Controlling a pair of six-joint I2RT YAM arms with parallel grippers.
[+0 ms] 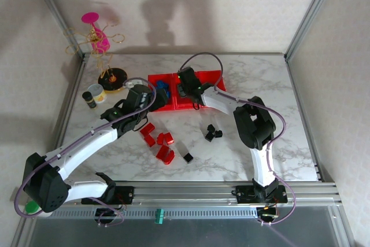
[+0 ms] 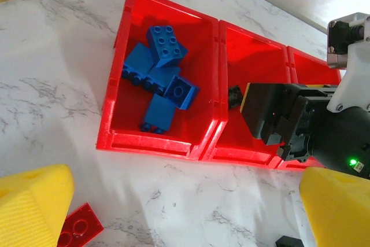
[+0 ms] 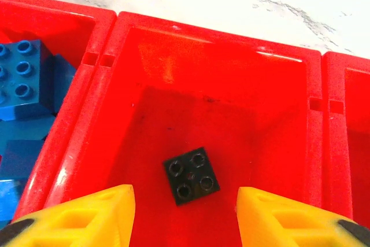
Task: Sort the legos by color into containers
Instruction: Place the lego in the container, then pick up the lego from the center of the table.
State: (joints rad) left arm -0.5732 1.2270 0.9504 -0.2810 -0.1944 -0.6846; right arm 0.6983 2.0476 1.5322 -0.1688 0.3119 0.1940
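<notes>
Right pincer point(image 3: 182, 202) spread above middle bin point(image 3: 215, 34); black lego point(image 3: 191, 175) clear of walls.

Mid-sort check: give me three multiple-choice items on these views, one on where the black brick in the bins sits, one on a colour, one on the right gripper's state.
1. The black brick below the right gripper lies in: A the left bin; B the middle bin; C neither.
2. The bricks in the left bin are: A red; B blue; C black.
3. The right gripper's fingers are: A shut on a brick; B shut on nothing; C open, nothing between them.
1 B, it lies on that bin's floor in the right wrist view; 2 B, blue studs show in the left wrist view; 3 C, the yellow fingers stand apart.
</notes>
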